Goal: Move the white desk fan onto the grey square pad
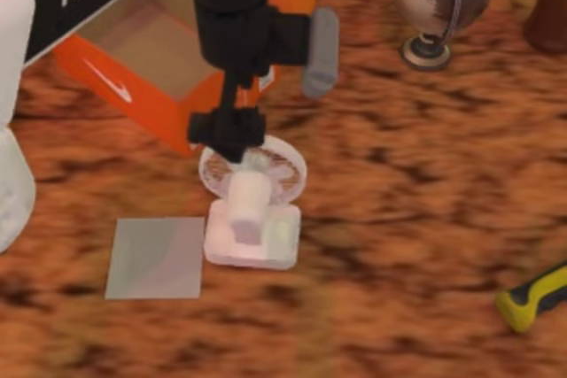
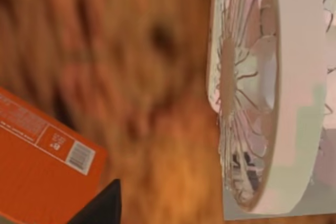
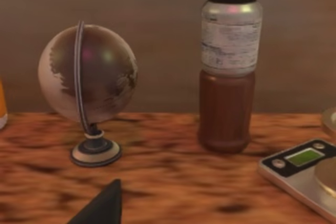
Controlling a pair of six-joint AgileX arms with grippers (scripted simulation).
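Grasp step: left pincer (image 1: 237, 150) is still above and behind the white desk fan (image 1: 252, 205), finger state can't tell; grey square pad (image 1: 157, 257) lies beside-left below it, next needs grip, lift and leftward shift.

White desk fan (image 1: 252, 210): smooth plastic with a slight sheen; thin wire cage. Grey square pad (image 1: 157, 257): flat, matt sheet. Table (image 1: 416, 245): mottled wood-grain finish. Orange shoebox (image 1: 142, 59): matt cardboard. Globe (image 3: 87, 74): glossy sphere, metallic-looking arc. Bottle (image 3: 230, 61): clear plastic, paper-like label. Scale (image 3: 302, 174): brushed metal-look casing.
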